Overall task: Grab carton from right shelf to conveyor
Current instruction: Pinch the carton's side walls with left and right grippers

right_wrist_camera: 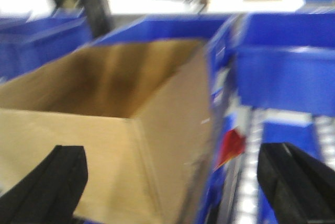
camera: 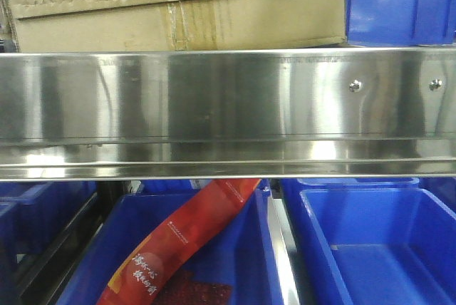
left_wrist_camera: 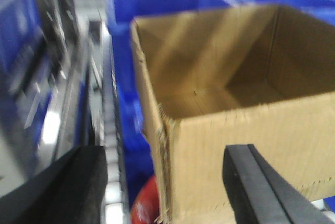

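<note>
**Carton on the right shelf, both grippers spread wide at its open top**

Front view: the carton (camera: 178,6) stands on the shelf (camera: 228,168), behind and above the steel rail (camera: 214,98). Its taped seam faces the camera, and only its lower face and serrated flap show. Two screw heads (camera: 355,85) sit near the rail's right end. An upper bin (camera: 399,2) stands just beside the carton on its right. Below the rail, a lower bin (camera: 249,248) holds a red packet (camera: 185,241) lying aslant. The next bin (camera: 370,248) has its floor in plain sight.

The grippers and the carton's inside show only in the wrist views, both blurred.

Left wrist view: the camera looks down over a near corner into the carton, whose top is open, with brown inner walls and floor exposed. The left gripper (left_wrist_camera: 163,153) has its black fingers (left_wrist_camera: 78,182) set wide apart. The carton's corner edge lies between them in the picture. Whether either finger touches the cardboard cannot be told.

Right wrist view: the same open carton is seen over another corner, with blue bins beside and beyond it. The right gripper (right_wrist_camera: 172,150) is likewise spread wide, one finger low against the carton's face and the other out over the bins. It holds nothing.
</note>
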Motion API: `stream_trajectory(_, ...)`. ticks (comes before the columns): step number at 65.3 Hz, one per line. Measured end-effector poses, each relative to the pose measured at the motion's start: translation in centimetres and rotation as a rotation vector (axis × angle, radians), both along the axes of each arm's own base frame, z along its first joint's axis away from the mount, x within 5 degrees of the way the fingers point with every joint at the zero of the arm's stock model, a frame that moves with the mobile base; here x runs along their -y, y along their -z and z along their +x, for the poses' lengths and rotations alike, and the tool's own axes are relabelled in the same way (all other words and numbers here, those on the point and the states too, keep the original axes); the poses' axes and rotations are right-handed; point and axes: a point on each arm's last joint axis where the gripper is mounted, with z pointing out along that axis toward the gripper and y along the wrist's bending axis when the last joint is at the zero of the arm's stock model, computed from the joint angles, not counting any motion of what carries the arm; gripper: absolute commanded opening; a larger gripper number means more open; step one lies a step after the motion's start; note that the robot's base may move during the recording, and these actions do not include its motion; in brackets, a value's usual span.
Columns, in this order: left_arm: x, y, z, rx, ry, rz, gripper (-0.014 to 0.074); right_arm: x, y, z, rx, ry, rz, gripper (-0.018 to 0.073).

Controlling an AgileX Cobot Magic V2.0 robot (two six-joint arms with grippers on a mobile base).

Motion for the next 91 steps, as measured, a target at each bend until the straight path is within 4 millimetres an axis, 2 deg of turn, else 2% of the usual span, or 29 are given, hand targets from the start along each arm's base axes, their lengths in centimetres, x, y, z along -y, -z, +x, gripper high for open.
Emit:
stream_trajectory(8, 0.6, -0.9, 3.5, -0.092, -0.006, -0.004, 0.0384, -1.7, -1.8, 3.7, -0.103, -0.034, -0.077, 0.0558)
stream_trajectory(18, 1.2, -1.2, 7.6, -0.175, -0.022, -0.021, 0.0384, -2.6, -2.4, 7.9, -0.261, 0.024, -0.162, 0.0558)
stream_trajectory(23, 1.5, -1.4, 9.5, -0.184, -0.031, -0.038, 0.0384, -3.4, -2.9, 10.3, -0.273, 0.040, -0.171, 0.0558)
stream_trajectory(31, 2.0, -1.2, 12.4, -0.200, -0.036, -0.043, 0.0384, -5.1, -3.3, 12.6, -0.262, 0.028, -0.166, 0.0558)
stream_trajectory(43, 2.6, -0.1, 16.0, -0.228, -0.041, -0.046, 0.0384, -7.8, -1.6, 16.2, -0.292, 0.003, -0.182, 0.0558)
stream_trajectory(54, 2.4, 2.4, 18.8, -0.295, -0.063, -0.042, 0.0384, -8.9, 1.4, 19.3, -0.353, 0.024, -0.236, 0.0558)
stream_trajectory(73, 1.6, 5.0, 21.7, -0.331, -0.097, -0.045, 0.0379, -9.8, 4.2, 21.8, -0.411, 0.042, -0.287, 0.0552)
stream_trajectory(76, 1.6, 5.4, 22.0, -0.336, -0.099, -0.047, 0.0365, -9.9, 4.5, 22.0, -0.417, 0.042, -0.290, 0.0522)
stream_trajectory(82, 1.7, 5.8, 22.3, -0.348, -0.095, -0.054, 0.0272, -10.0, 5.0, 22.3, -0.427, 0.041, -0.295, 0.0417)
stream_trajectory(91, 1.9, 6.4, 22.6, -0.380, -0.089, -0.064, -0.0003, -10.0, 5.1, 22.4, -0.429, 0.041, -0.296, 0.0085)
